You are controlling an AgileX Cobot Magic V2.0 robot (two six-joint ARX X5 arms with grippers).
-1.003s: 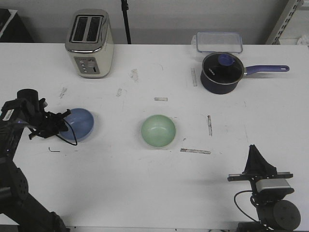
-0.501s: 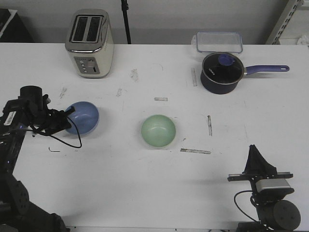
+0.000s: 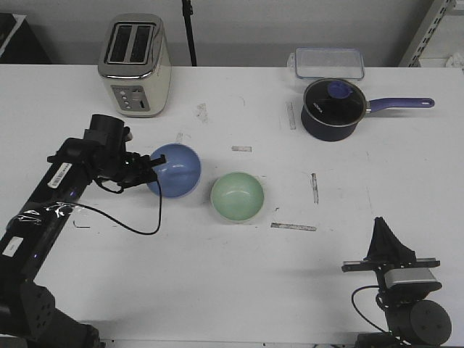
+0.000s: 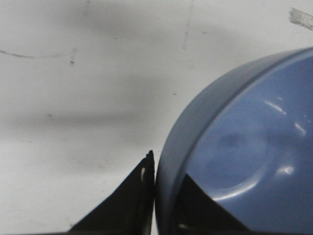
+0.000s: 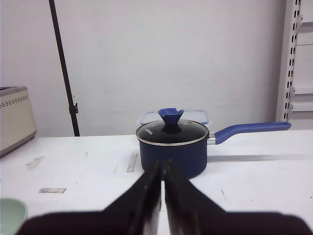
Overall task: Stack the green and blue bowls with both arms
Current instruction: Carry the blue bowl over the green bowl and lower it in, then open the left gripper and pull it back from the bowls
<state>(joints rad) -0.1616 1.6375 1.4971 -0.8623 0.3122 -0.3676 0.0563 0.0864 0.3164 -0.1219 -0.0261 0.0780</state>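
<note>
Two bowls: one blue bowl [image 3: 175,170] held up above the white table and one green bowl [image 3: 237,196] on it, side by side near the middle, blue on the left, rims close, can't tell if touching. The green one sits flat, mouth up. The blue one looks tipped, mouth facing up and toward the camera. The left gripper [image 3: 150,170] is pinched on the blue bowl's left rim, one finger [image 4: 132,196] outside and one inside. The right gripper [image 5: 162,169] is parked at the near right corner, fingers pressed together on nothing.

Also one toaster [image 3: 135,65], one saucepan [image 3: 333,109] with its handle pointing right, and one clear container [image 3: 328,62] partly hidden behind it. The wrist view cuts off most of the blue bowl.
</note>
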